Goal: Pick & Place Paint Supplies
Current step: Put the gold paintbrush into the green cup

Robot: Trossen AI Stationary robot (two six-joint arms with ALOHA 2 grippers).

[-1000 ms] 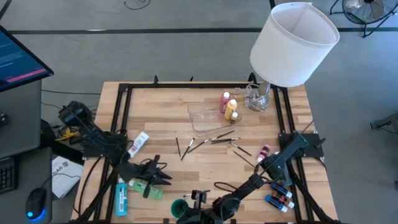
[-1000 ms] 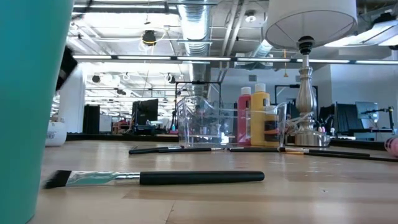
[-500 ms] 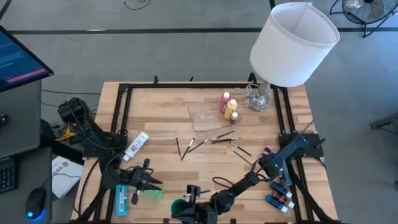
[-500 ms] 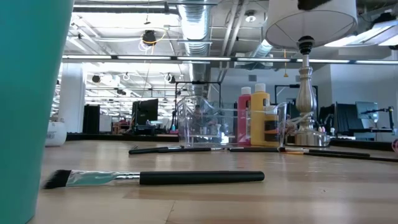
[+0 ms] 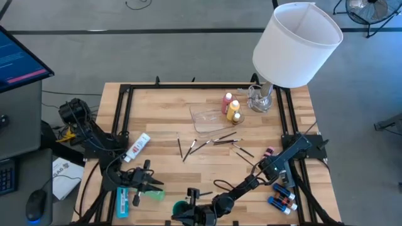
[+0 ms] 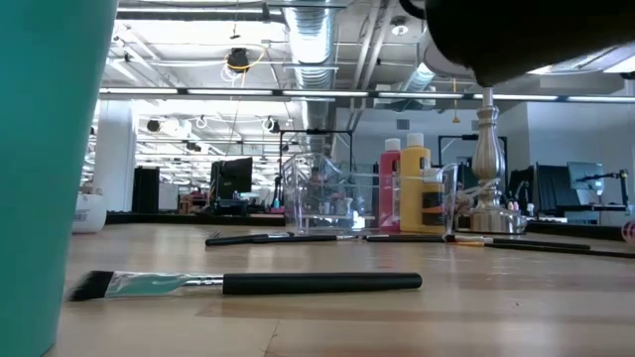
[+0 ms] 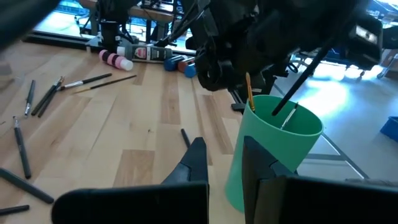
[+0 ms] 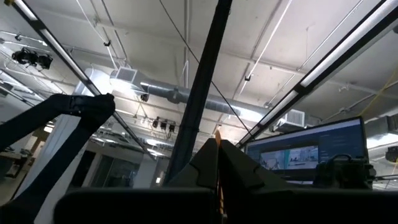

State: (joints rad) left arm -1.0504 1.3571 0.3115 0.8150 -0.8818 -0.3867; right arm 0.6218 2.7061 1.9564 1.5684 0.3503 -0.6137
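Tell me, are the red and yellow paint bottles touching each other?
Touching, it seems: the low view shows the red bottle and yellow bottle side by side with no gap between them.

The high view looks down at a slant on most of the table (image 5: 207, 107). The low view sits at tabletop height, close beside the green cup (image 6: 45, 169), facing the clear tray (image 6: 327, 203), which the high view shares. The left wrist view faces that cup; the right wrist view tilts up at the ceiling.
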